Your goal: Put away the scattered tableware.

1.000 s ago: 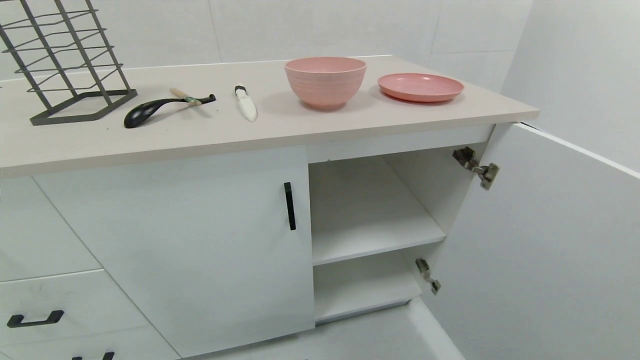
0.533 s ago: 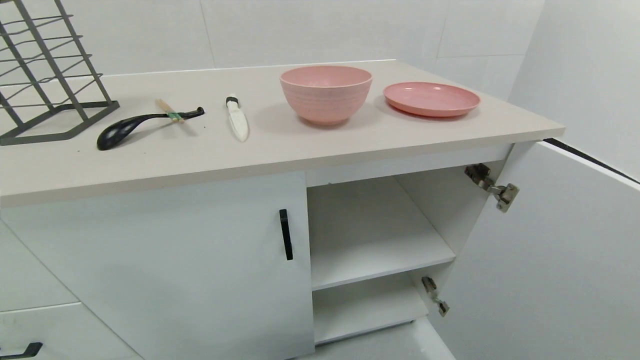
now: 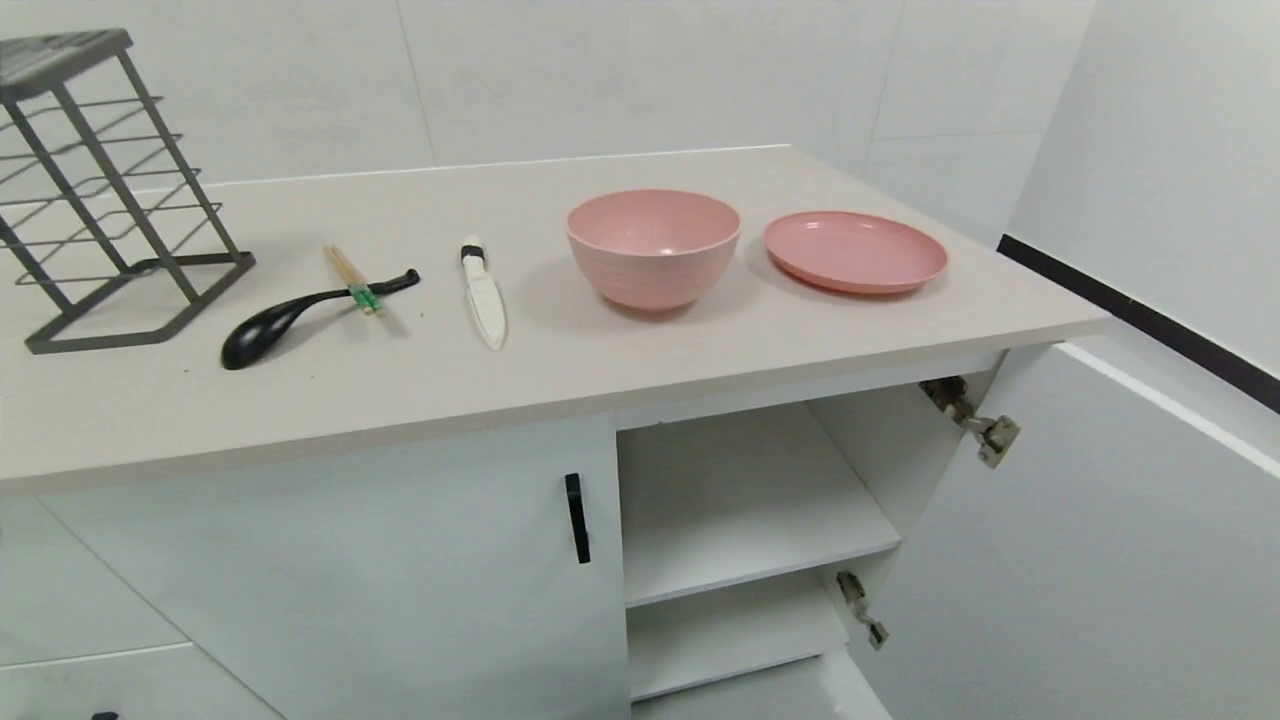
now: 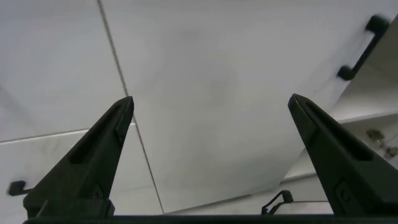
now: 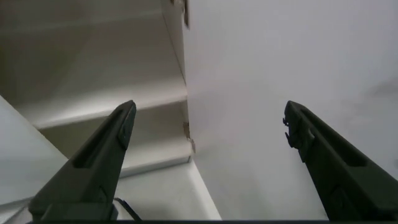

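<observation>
On the bench [image 3: 800, 330], toward its right end, I see the pink plate [image 3: 855, 250] lying flat, with the pink bowl [image 3: 653, 245] upright just beside it on the left, the two close but apart; further along toward the middle lies a white knife [image 3: 484, 293] with a black collar, its tip pointing at the front edge; left of that is a black spoon [image 3: 300, 312], its bowl nearest the front edge, and a pair of chopsticks [image 3: 351, 280] lies across its handle, touching it; at the left end, toward the back, stands a dark wire rack [image 3: 100, 200]. Below the bench the right cupboard door [image 3: 1080, 560] stands swung open, showing an upper shelf [image 3: 740, 510] and a lower one; the left door [image 3: 350, 580] is closed, with a black handle [image 3: 577, 517] at its edge. My left gripper [image 4: 211, 99] hangs low in front of that closed door, fingers spread wide with nothing between them; my right gripper [image 5: 210, 106] is equally wide apart and holds nothing, facing the open cupboard's shelves and the inside of the open door.
</observation>
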### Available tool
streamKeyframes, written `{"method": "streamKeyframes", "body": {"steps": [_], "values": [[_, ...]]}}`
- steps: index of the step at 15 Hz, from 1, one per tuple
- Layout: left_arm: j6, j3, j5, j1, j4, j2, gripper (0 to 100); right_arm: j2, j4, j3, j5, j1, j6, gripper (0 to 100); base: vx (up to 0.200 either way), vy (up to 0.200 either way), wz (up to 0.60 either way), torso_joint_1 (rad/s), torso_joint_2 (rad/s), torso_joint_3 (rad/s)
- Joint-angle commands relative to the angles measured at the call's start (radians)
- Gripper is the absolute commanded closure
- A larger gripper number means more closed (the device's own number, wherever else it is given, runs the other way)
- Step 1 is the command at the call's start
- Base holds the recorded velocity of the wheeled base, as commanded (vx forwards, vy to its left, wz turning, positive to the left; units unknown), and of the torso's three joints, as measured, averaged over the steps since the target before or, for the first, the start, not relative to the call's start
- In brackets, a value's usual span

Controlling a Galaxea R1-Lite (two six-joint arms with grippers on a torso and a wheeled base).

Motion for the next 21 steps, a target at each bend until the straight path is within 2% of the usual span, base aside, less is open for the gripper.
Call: {"method": "streamKeyframes", "body": {"steps": [1, 7, 9, 12, 15, 19, 21], "values": [[0.000, 0.000, 0.000, 0.000, 0.001, 0.002, 0, 0.002, 0.001, 0.000, 0.001, 0.000, 0.000, 0, 0.000, 0.000, 0.00, 0.212, -0.56, -0.198], [0.000, 0.000, 0.000, 0.000, 0.001, 0.002, 0, 0.002, 0.001, 0.000, 0.001, 0.000, 0.000, 0, 0.000, 0.000, 0.00, 0.172, -0.48, -0.215], [0.000, 0.000, 0.000, 0.000, 0.001, 0.002, 0, 0.002, 0.001, 0.000, 0.001, 0.000, 0.000, 0, 0.000, 0.000, 0.00, 0.332, -0.49, -0.220], [0.000, 0.000, 0.000, 0.000, 0.001, 0.002, 0, 0.002, 0.001, 0.000, 0.001, 0.000, 0.000, 0, 0.000, -0.200, 0.00, 0.362, -0.49, -0.238], [-0.034, 0.000, 0.003, 0.000, -0.001, 0.002, 0, 0.002, 0.001, 0.000, 0.001, 0.001, 0.000, 0, 0.000, 0.000, 0.00, 0.282, -0.52, -0.240], [-0.034, 0.000, 0.008, 0.000, -0.001, 0.002, 0, 0.002, 0.001, 0.000, 0.001, 0.000, 0.000, 0, 0.000, 0.000, 0.00, 0.284, -0.54, -0.256], [-0.031, 0.000, 0.006, 0.000, -0.001, 0.002, 0, 0.002, 0.001, 0.000, 0.001, 0.001, 0.000, 0, 0.200, 0.000, 0.00, 0.288, -0.55, -0.259]]}}
